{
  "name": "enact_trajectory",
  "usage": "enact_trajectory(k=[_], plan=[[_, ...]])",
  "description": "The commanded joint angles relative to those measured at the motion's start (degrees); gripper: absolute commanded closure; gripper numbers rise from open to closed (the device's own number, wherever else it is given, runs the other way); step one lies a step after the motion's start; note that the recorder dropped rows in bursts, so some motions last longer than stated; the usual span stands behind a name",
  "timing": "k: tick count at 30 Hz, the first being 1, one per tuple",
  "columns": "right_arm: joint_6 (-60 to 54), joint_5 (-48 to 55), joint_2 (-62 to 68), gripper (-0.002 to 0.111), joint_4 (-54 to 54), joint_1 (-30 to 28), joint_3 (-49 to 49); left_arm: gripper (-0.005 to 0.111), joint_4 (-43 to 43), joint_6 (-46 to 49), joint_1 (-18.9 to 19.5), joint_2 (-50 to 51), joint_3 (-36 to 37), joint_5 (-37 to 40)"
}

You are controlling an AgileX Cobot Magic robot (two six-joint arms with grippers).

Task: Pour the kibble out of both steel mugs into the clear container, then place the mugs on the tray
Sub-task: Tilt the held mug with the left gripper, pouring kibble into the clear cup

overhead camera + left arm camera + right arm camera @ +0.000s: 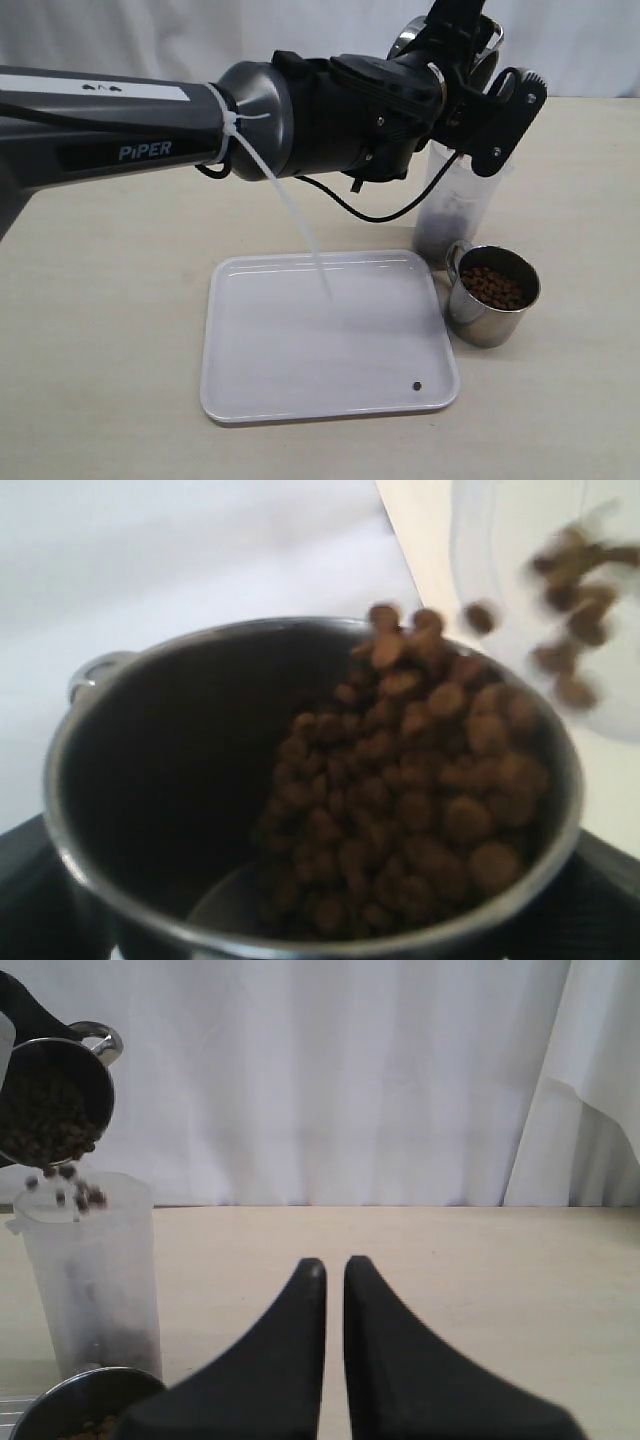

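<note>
My left gripper [478, 85] is shut on a steel mug [180, 740], which it holds tilted over the clear container [458, 205]. Kibble [420, 780] slides to the mug's lip and drops into the container's mouth [510, 540]. The right wrist view shows the tilted mug [55, 1100], falling pellets [68, 1196] and the container [90, 1280]. The second steel mug [492, 292], full of kibble, stands upright beside the container and the white tray [300, 340]. My right gripper [335, 1265] is shut and empty, well above the table, away from both.
One stray pellet [417, 384] lies in the tray's near right corner. The left arm [120, 120] stretches across above the tray's far side, with a white cable tie [300, 230] dangling over it. A white curtain [350, 1080] closes the back.
</note>
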Motion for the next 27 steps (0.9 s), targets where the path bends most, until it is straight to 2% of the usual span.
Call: enact_trajectory(k=[1, 27], plan=[[0.1, -0.1, -0.2, 0.103, 0.1, 0.2, 0.2, 0.107, 2.6, 0.1, -0.1, -0.7, -0.7, 0.1], [0.1, -0.1, -0.2, 0.103, 0.1, 0.2, 0.2, 0.107, 3.7, 1.8, -1.6, -0.7, -0.7, 0.0]])
